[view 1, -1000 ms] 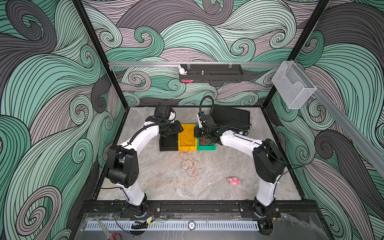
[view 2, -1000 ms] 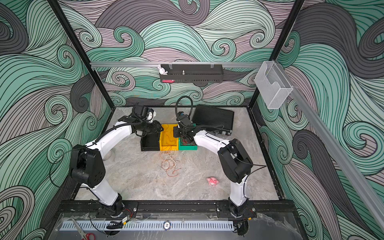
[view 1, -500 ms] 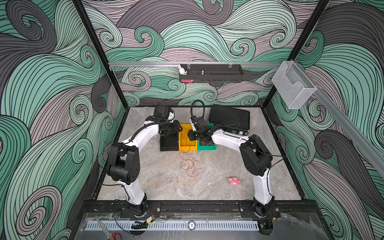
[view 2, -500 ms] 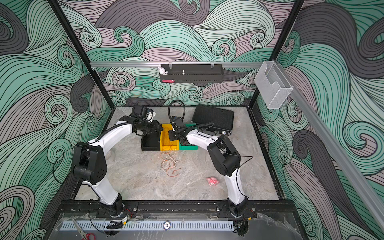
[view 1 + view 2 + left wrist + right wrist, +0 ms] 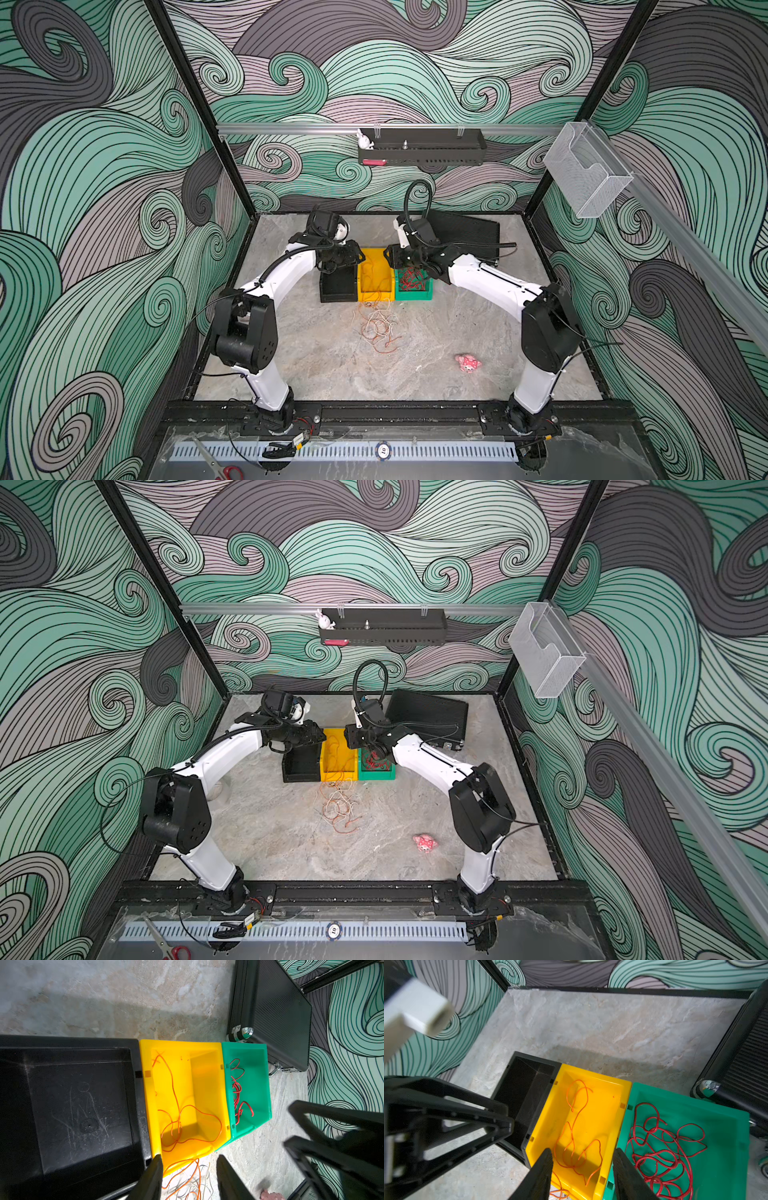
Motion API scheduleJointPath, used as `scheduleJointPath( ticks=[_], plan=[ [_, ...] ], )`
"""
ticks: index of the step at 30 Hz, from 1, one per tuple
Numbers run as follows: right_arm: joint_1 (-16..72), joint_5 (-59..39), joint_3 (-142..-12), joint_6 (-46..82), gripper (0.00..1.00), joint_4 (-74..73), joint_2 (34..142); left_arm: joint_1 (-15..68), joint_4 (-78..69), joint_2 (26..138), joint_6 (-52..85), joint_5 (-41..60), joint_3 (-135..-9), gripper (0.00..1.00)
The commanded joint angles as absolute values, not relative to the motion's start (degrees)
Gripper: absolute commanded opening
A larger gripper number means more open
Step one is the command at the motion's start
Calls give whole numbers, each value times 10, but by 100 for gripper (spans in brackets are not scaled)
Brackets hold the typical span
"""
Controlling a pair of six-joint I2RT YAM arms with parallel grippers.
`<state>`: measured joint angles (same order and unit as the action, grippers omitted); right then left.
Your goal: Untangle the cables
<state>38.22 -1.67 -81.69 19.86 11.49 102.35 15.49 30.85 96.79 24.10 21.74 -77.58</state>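
Left tool (image 5: 360,257): over the far end of the black bin (image 5: 338,284), pointing right. Jaws roughly half apart, nothing held.

3 bins in a row, touching side by side, long axes near-far. All are open-top rectangular moulded plastic. The black one has a scuffed floor and no cable in it.

Yellow bin (image 5: 384,274), middle: thin orange cable (image 5: 176,1105) inside. It runs mostly along the bin's length, with loose loops bunched at the near end. Looks like 1 strand, can't be sure.

Cable tangle (image 5: 378,328): on the counter (image 5: 415,374), just near of the yellow bin's near lip. Thread-thin orange and white strands in loose overlapping loops. Pile is stretched near-far, one orange tail pointing toward the near edge. Strand count can't be made out. Whether it joins the cable in the bin, can't tell.

Green bin (image 5: 413,296), right: red cable (image 5: 662,1151), thicker than the orange, a heap of curls spread along the bin's length. Strand count unclear.

Right tool (image 5: 390,258): over the far end of the yellow/green seam, pointing left, facing the left tool. The tips are close but apart. Jaws about half open, empty.

1 black ribbed hard case (image 5: 465,232) with chrome latches lies flat at far right.

1 small pink plush (image 5: 468,362) sits near right, well apart from the cables.

Counter has a grey-beige stone pattern.
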Motion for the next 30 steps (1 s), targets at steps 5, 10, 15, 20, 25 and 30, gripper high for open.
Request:
scheduleJointPath(
  ticks=[5,10,15,20,25,30],
  plan=[
    [390,-62,-767,190,49,156,956,159,315,889,257,211,-703,46],
    [420,-75,-690,211,49,149,912,178,293,825,283,197,-619,46],
    [449,-118,-644,266,50,105,924,204,267,759,318,188,-533,47],
    [486,-103,-641,311,55,79,962,223,237,718,344,191,-469,49],
    [496,-75,-643,333,54,70,1005,236,236,696,349,186,-442,50],
    [497,-68,-667,338,52,64,1053,236,246,678,341,190,-432,50]
  ],
)
